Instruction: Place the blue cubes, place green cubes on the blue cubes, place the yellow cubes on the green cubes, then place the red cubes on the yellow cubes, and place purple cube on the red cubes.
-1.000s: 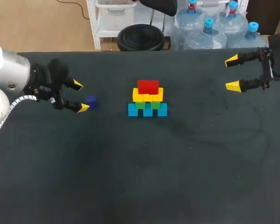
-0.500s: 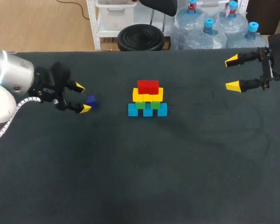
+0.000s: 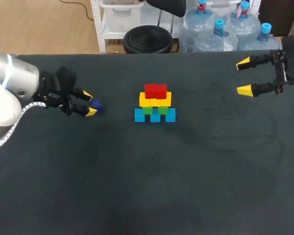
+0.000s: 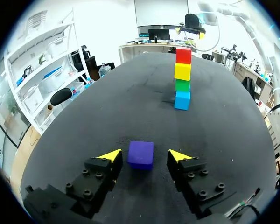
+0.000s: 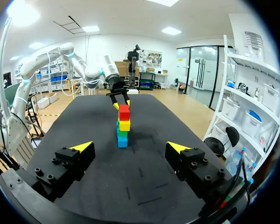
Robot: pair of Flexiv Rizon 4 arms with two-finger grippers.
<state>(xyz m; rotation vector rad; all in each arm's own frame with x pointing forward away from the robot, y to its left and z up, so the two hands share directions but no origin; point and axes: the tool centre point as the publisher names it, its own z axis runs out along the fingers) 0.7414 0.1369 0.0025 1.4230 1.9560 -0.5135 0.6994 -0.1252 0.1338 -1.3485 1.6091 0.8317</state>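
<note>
Left gripper (image 3: 89,103) sits open around the purple cube (image 4: 141,154) on the table (image 3: 186,186). The left wrist view shows a gap at each fingertip, no contact (head view half hides the cube behind the tips). Right gripper (image 3: 244,76) is near the far right corner, jaws wide apart, empty. The head view shows the stack (image 3: 155,104) several cubes wide, blue cubes (image 3: 155,115), green cubes (image 3: 155,109), yellow cubes (image 3: 155,100), red cubes (image 3: 155,90) on top, while both wrist views see one column.

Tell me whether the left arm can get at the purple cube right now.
Probably yes: the purple cube lies between the left gripper's open fingers with nothing in the way; the stack stands well ahead.
</note>
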